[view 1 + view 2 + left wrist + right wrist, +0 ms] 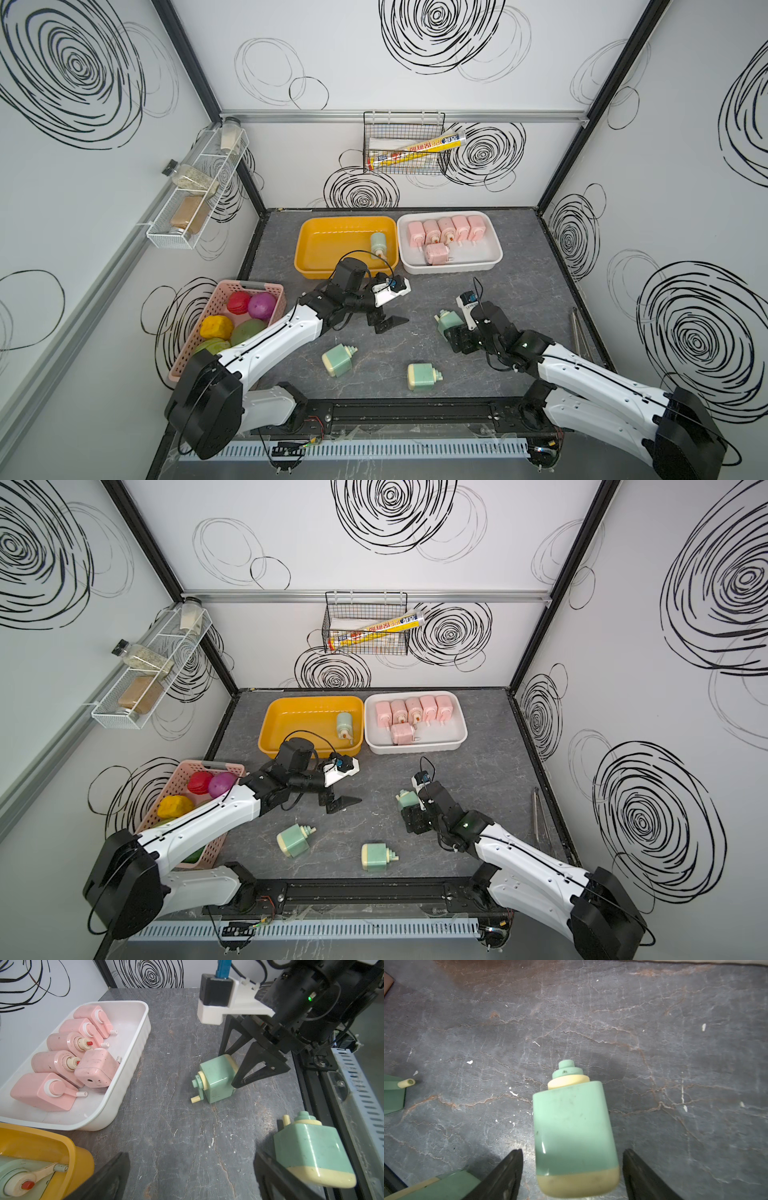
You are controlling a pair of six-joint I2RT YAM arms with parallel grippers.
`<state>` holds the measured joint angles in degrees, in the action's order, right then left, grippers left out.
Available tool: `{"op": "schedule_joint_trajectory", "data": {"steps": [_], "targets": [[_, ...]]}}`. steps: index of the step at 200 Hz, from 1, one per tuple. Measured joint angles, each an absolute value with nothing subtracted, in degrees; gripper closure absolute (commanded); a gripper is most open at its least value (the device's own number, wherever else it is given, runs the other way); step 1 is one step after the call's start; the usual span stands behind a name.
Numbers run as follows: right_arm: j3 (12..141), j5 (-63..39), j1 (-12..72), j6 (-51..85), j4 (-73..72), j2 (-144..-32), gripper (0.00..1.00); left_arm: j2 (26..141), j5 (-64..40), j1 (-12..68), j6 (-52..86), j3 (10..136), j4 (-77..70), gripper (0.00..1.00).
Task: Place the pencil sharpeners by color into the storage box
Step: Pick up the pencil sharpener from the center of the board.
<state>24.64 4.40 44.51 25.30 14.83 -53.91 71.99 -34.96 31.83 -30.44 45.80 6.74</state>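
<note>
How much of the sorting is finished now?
Done: six pink sharpeners lie in the white tray, one green sharpener in the yellow tray. In hand: the right gripper straddles a second green one, jaws open. Remaining: two more green ones on the table.

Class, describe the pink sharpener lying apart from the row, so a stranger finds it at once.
At the back of the grey table sits a white tray beside a yellow tray. Five pink sharpeners line its far side; the sixth sharpener lies alone in front of them, turned sideways.
</note>
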Motion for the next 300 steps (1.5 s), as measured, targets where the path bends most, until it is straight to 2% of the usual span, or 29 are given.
{"op": "schedule_joint_trajectory", "data": {"steps": [26,87,112,156,218,300], "targets": [[24.64,5.04,44.58,25.91,14.85,-54.26,0.32,71.99,-34.96,31.83,-30.48,45.8,6.74,0.01],[24.64,5.58,44.73,26.13,14.76,-54.28,0.4,71.99,-34.96,31.83,-30.48,45.8,6.76,0.01],[24.67,5.52,44.75,25.04,14.79,-54.15,0.47,71.99,-35.4,31.83,-30.52,45.8,6.74,0.01],[26.37,0.8,44.93,18.65,15.88,-50.28,0.57,71.92,-39.97,32.8,-37.21,46.48,9.34,0.01],[39.05,-6.28,47.64,5.61,16.64,-49.78,0.66,71.61,-44.45,35.27,-51.68,55.09,20.05,0.01],[40.12,-12.75,47.88,-7.79,18.24,-53.43,0.69,74.72,-43.42,35.18,-54.98,56.99,23.14,0.01]]}}
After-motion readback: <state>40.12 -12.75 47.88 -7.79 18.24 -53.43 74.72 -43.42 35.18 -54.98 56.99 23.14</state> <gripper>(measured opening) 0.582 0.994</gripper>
